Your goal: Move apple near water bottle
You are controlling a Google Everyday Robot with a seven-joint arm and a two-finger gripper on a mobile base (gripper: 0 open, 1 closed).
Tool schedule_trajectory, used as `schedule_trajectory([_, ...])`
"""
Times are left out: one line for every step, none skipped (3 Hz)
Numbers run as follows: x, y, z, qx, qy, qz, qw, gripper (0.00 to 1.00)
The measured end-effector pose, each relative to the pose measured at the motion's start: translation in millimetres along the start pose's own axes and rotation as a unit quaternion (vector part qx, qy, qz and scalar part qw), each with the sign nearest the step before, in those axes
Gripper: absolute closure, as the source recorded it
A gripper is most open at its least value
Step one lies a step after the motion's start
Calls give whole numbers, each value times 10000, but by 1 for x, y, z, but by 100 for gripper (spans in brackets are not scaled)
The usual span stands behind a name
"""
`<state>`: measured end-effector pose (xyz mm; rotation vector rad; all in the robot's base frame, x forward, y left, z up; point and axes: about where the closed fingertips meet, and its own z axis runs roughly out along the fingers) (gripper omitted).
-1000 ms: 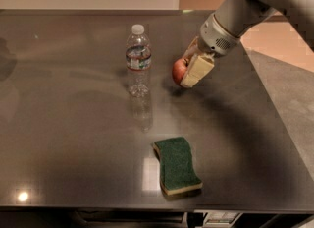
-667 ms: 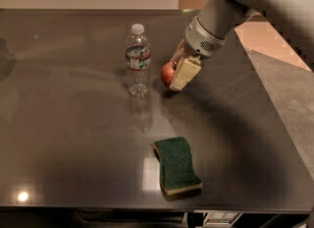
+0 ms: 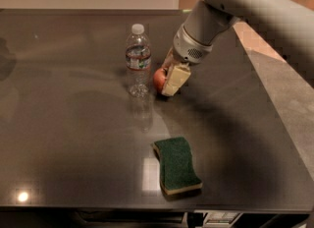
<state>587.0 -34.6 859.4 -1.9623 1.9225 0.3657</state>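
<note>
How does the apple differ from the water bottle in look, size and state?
The apple is round, red and low; the water bottle is clear, tall and upright. The gripper, right of the water bottle, is opening to release the apple; the water bottle stands free. Both are close together over the dark table.

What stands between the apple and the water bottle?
Nothing visible. The gripper is releasing the apple close beside the water bottle, with only a narrow strip of bare table between them. The green sponge lies nearer the camera, off that path.
</note>
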Motion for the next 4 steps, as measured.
schedule_trajectory([0,3,6,-30,-35,-38,10000,35])
schedule_trajectory([2,5,9,26,-57,-38,10000,13])
schedule_trajectory([2,5,10,13,-56,-43,10000,0])
schedule_trajectory([2,5,11,13,-56,-43,10000,0])
